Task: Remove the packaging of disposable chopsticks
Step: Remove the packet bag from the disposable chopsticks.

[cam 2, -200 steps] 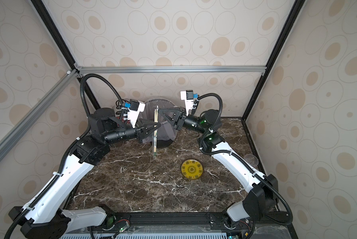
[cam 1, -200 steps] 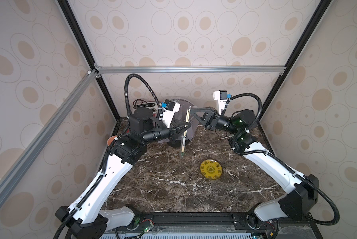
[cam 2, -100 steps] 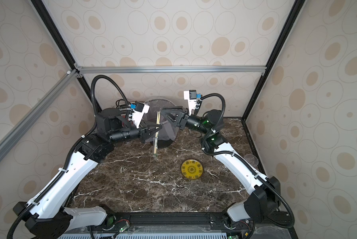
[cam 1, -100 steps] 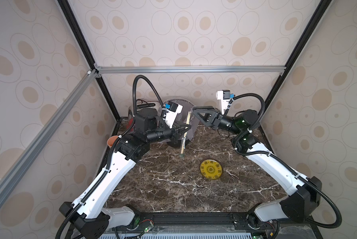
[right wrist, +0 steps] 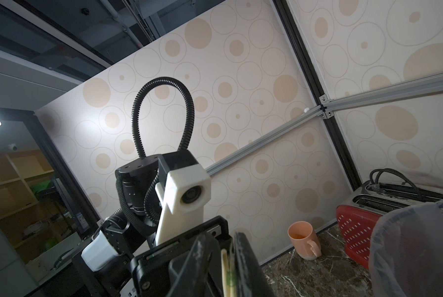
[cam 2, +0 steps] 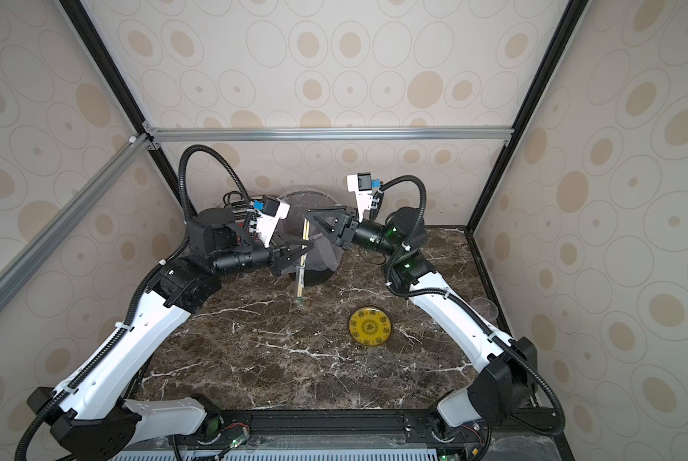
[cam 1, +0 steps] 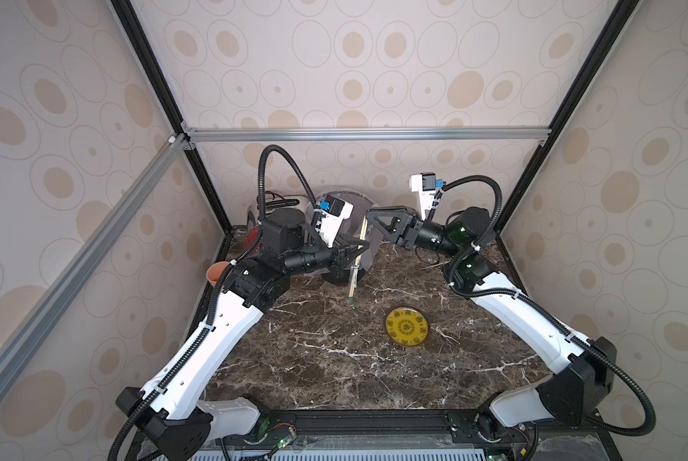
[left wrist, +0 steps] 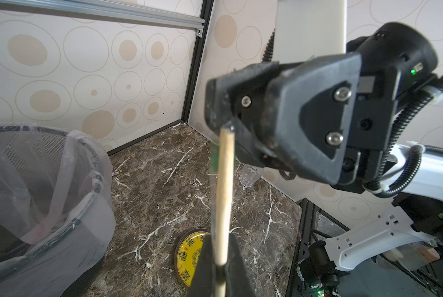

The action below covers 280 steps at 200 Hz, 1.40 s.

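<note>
Packaging [cam 1: 351, 293] is hanging just in front of the mesh waste bin [left wrist: 43, 129], sheathing the lower part of the disposable chopsticks [cam 1: 361, 235], which I am holding nearly upright over the tabletop. I am clamping my left gripper [cam 1: 354, 255] shut on the sticks at mid-length, seemingly through the sleeve, to anchor them. My right gripper [cam 1: 369, 214] is closing around their top end, about level with the bin's rim, where the wood is looking bare.

I judge this split grip is setting up a pull, one gripper taking the sticks and the other keeping the packaging, close to the bin so the sleeve can drop in. A green-printed strip is showing just below my right fingertips [left wrist: 215, 102], so I cannot tell how far the sleeve is off.

Dark marble tabletop [cam 1: 334, 371] is carrying a yellow plate [cam 1: 407, 330] nearer me than the bin, a clear glass [left wrist: 248, 176] off to the bin's right, and a red toaster [right wrist: 354, 231] and peach mug [right wrist: 304, 241] to its left. Circle-patterned wall panels [cam 1: 354, 80] are enclosing everything.
</note>
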{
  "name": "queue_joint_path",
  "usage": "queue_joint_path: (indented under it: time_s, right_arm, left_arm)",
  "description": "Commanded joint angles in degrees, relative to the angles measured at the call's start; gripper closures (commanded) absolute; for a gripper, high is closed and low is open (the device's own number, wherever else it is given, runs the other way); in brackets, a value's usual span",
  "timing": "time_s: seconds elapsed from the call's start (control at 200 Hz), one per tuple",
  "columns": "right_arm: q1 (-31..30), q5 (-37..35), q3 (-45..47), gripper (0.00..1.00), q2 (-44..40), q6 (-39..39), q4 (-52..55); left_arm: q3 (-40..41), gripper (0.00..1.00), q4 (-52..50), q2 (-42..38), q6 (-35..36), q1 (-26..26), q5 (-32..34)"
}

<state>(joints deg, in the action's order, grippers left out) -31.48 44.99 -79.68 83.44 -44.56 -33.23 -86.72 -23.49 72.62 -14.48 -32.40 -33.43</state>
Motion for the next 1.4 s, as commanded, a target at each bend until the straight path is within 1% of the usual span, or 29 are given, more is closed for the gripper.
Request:
queue_joint_path:
  time_s: [0.0, 0.045, 0.115, 0.135, 0.28, 0.496, 0.631, 0.716, 0.866, 1.077, 1.152, 1.242, 1.277, 1.302, 1.337, 1.362, 1.397]
  right_arm:
    - [-0.2, 0.4, -1.7, 0.90, 0.7, -0.4, -0.7]
    - [-0.3, 0.3, -1.8, 0.94, 0.9, -0.4, -0.7]
    - [-0.3, 0.5, -2.1, 0.97, 1.3, -0.8, -0.7]
    - [-0.3, 0.5, -2.1, 1.00, 1.3, -0.9, -0.7]
    - [0.0, -0.9, -0.8, 1.00, 0.6, -0.1, -0.1]
    - [0.6, -1.3, 2.9, 1.00, -2.4, 0.4, -0.9]
    - [0.6, -3.8, 6.9, 1.00, -4.6, 1.0, -1.3]
    - [0.6, -3.8, 8.4, 1.00, -5.0, 0.8, -1.4]
    - [0.5, -3.4, 11.3, 1.00, -5.7, 0.0, -2.2]
    - [0.7, -6.1, 17.2, 1.00, -9.3, 2.0, 0.4]
    - [0.6, -5.4, 18.2, 1.00, -9.7, 1.4, 1.0]
    - [0.4, -0.8, 18.2, 1.00, -8.7, 0.1, -0.2]
    - [0.1, 0.9, 18.0, 0.92, -8.1, -0.1, -0.9]
    - [-0.2, 1.5, 17.9, 0.81, -7.9, -0.2, -0.9]
    - [-0.7, 1.8, 18.1, 0.69, -7.7, 0.0, -0.7]
    - [-1.0, 1.5, 18.1, 0.64, -7.6, 0.3, -0.3]
    - [-1.5, 1.3, 18.1, 0.61, -7.5, 1.2, 0.5]
  left_arm:
    - [-2.2, 1.00, -1.3, -0.1, 1.4, 0.2, -0.8]
    - [-2.1, 1.00, -1.5, -0.2, 1.6, 0.2, -0.8]
    - [-2.2, 1.00, -1.9, -0.3, 2.0, 0.2, -0.5]
    - [-2.2, 1.00, -2.0, -0.4, 2.0, 0.2, -0.4]
    - [-1.7, 1.00, -1.2, -1.3, 2.1, 0.2, 0.1]
    - [-2.5, 1.00, -1.2, -1.4, 0.5, 0.2, 6.0]
    - [-2.8, 1.00, 0.2, -1.6, -0.9, 0.2, 7.7]
    - [-2.6, 1.00, 1.1, -2.0, -1.7, 0.2, 9.2]
    - [-2.6, 1.00, 2.0, -2.2, -2.5, 0.2, 9.8]
    - [-2.3, 1.00, 2.8, -2.4, -2.8, 0.2, 10.7]
    - [-2.2, 1.00, 3.2, -2.2, -2.8, 0.2, 10.3]
    - [-2.3, 1.00, 3.8, -1.9, -3.1, 0.2, 9.7]
    - [-2.2, 1.00, 3.9, -1.8, -3.1, 0.2, 9.4]
    - [-2.2, 1.00, 4.1, -1.8, -3.1, 0.2, 9.2]
    - [-2.3, 1.00, 4.3, -1.6, -3.1, 0.2, 9.0]
    - [-2.3, 1.00, 4.4, -1.6, -3.1, 0.2, 9.1]
    - [-2.4, 1.00, 4.5, -1.5, -3.2, 0.2, 8.9]
